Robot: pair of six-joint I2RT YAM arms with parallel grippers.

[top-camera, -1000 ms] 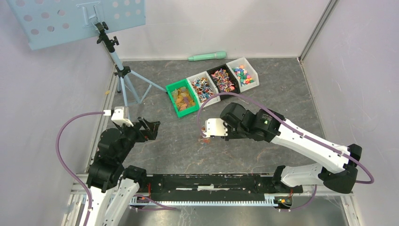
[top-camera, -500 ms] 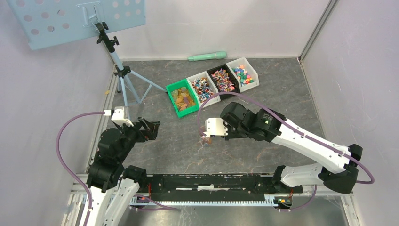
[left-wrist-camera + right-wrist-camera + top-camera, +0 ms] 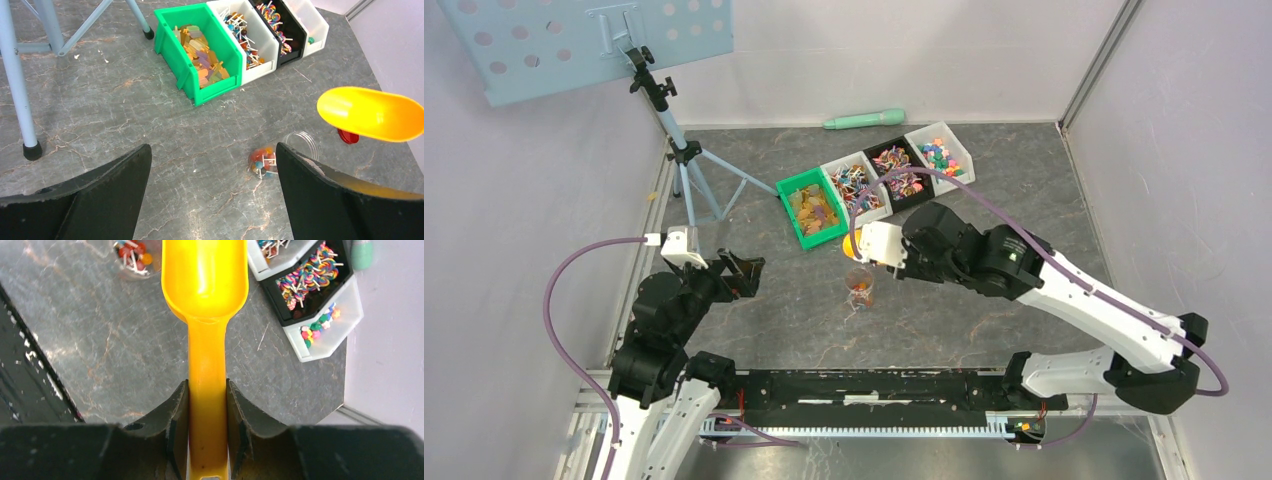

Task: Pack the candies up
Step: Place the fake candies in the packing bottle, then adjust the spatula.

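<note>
Candies (image 3: 261, 162) sit in clear jar (image 3: 300, 135); right end effector (image 3: 207, 387) pinches scoop (image 3: 205, 280); left end effector (image 3: 211, 147) spread.

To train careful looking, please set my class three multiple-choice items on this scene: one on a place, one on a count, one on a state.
1. Where in its row does the green bin stand? A) nearest the tripod B) in the middle C) farthest from the tripod
2. How many bins form the row? A) three B) four C) six
3. The yellow scoop in the right pincer is: A) heaped full B) empty C) broken
Answers: 1 A, a tripod foot lies close beside it; 2 B, green, white, black, white; 3 B, the right wrist view shows its bowl bare.
</note>
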